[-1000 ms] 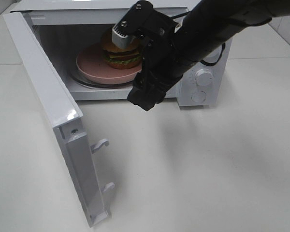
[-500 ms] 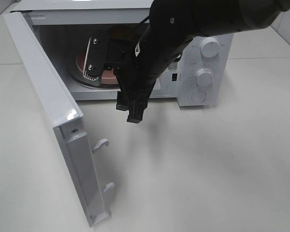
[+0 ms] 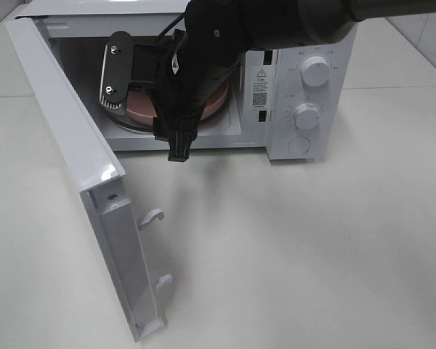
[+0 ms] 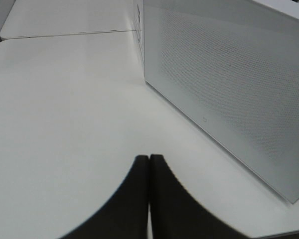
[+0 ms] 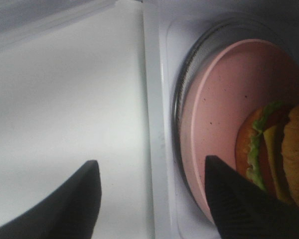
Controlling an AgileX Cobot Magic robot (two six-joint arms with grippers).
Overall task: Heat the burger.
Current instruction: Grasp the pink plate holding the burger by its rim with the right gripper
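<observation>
Flagging risk: burger (image 5: 276,149) is sitting on plate (image 5: 224,99) inside microwave (image 3: 305,73), upper centre of frame; right jaws are gaping empty in its mouth, left jaws pressing together; closing door (image 3: 73,145) now risks hitting arm (image 3: 276,22).

Pink plate (image 5: 224,99) w/ dark specks, burger (image 5: 276,154) w/ golden-brown bun, green lettuce, yellow cheese, white microwave (image 3: 338,102)

We see a glossy white microwave door (image 3: 62,138), a smooth matt counter (image 3: 312,254), and a smooth speckled pink plate (image 5: 224,114) on a clear glass turntable (image 5: 195,59).
</observation>
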